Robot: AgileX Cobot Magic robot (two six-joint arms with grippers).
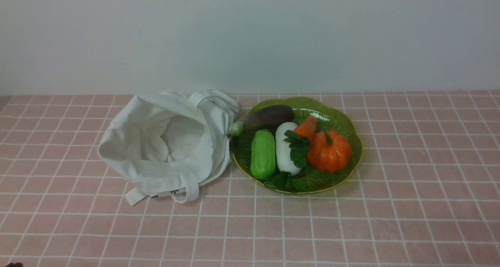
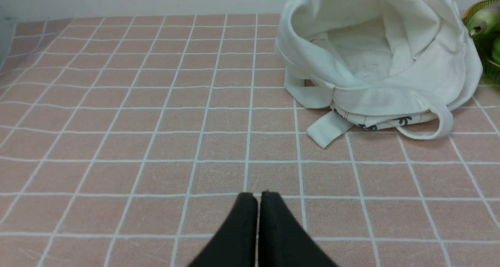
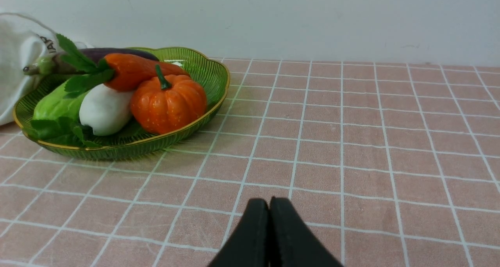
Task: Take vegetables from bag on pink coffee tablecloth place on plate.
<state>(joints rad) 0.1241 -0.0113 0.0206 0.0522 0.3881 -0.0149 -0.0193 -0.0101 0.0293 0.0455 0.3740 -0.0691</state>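
Dark purple, the eggplant (image 1: 268, 117) lies across the plate's (image 1: 353, 142) far side, stem toward the bag (image 1: 164, 142), half-hidden in our right wrist view; both grippers (image 2: 258, 198) (image 3: 268, 202) are closed, empty.

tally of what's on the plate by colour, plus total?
On the plate:
Purple-brown: 1, eggplant
Green: 1, cucumber
White: 1, radish
Orange: 2, carrot and pumpkin
Total: 5
The bag beside it shows nothing inside.
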